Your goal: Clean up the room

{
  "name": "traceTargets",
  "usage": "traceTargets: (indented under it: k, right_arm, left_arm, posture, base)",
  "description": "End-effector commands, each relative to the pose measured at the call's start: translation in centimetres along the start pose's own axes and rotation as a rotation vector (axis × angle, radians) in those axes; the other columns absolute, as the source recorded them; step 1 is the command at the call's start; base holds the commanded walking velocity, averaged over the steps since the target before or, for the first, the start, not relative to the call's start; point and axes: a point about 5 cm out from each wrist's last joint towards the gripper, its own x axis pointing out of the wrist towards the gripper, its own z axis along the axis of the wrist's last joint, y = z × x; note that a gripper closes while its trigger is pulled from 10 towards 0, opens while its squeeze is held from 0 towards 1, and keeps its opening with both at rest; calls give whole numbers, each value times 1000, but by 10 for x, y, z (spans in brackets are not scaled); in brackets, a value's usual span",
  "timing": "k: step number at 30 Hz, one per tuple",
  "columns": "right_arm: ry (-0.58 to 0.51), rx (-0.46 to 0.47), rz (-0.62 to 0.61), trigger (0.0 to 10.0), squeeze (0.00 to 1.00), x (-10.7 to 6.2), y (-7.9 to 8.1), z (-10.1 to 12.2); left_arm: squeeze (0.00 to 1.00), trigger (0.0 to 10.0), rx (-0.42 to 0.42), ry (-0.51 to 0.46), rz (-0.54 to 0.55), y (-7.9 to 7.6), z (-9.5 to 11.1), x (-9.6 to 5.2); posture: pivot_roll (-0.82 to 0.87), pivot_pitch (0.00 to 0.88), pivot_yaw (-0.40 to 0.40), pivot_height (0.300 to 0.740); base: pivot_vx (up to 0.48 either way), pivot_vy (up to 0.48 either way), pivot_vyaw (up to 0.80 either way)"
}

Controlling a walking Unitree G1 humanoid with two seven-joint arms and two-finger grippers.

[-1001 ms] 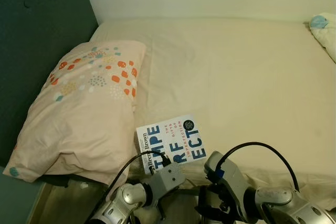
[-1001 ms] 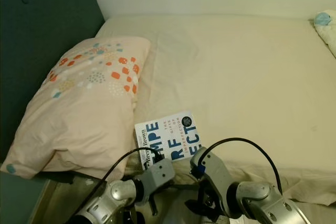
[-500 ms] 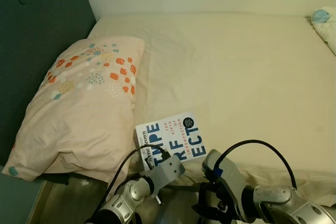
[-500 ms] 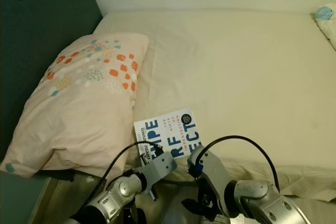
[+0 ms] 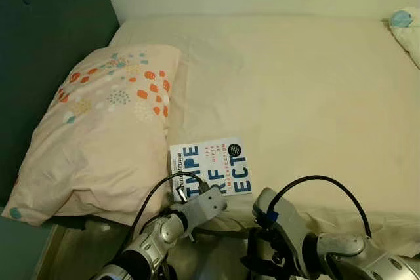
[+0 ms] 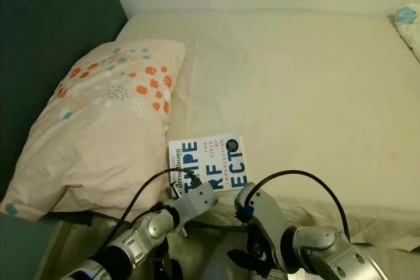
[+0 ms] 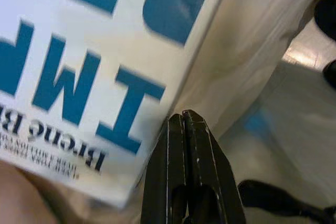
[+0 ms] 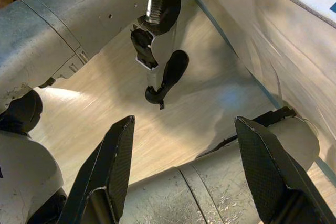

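A white book (image 5: 211, 168) with big blue letters lies flat on the cream bed (image 5: 295, 90), near its front edge and right beside the pillow (image 5: 98, 129). My left arm (image 5: 197, 206) reaches up from below to the book's near edge. In the left wrist view the left gripper (image 7: 182, 116) is shut, its two black fingers pressed together with nothing between them, and their tips touch the edge of the book (image 7: 79, 51). My right gripper (image 8: 185, 123) hangs open over the wooden floor below the mattress edge, holding nothing.
A dark teal padded headboard (image 5: 46, 37) stands to the left behind the pillow. A pale item with a blue patch (image 5: 401, 21) lies at the bed's far right corner. Wooden floor (image 5: 72, 254) shows beside the bed at lower left.
My left arm has pushed forward up to the book's near edge. The book now lies squarer to the bed edge. The right arm has hardly moved.
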Motion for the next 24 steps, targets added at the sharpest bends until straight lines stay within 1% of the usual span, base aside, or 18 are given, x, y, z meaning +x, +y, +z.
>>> traceTargets:
  k: [1, 6, 11, 24]
  right_arm:
    - [10, -6, 34, 10000, 0, 1, 7, -1]
    - [12, -10, 37, 10000, 0, 2, 8, 0]
    - [13, -11, 38, 10000, 0, 2, 7, 0]
    - [15, -13, 41, 10000, 0, 2, 7, 0]
  left_arm:
    - [0, 0, 38, 48, -8, 1, -16, -6]
    - [0, 0, 54, 66, -2, 6, -22, -8]
    - [0, 0, 57, 71, 1, 7, -24, -9]
    - [0, 0, 98, 108, 40, 19, -30, -9]
  posture:
    - [-141, 333, 50, 603]
    - [-141, 330, 47, 603]
    - [-141, 330, 47, 603]
    - [-143, 327, 45, 603]
  base:
    - [0, 0, 0]
    - [0, 0, 0]
    - [0, 0, 0]
    - [0, 0, 0]
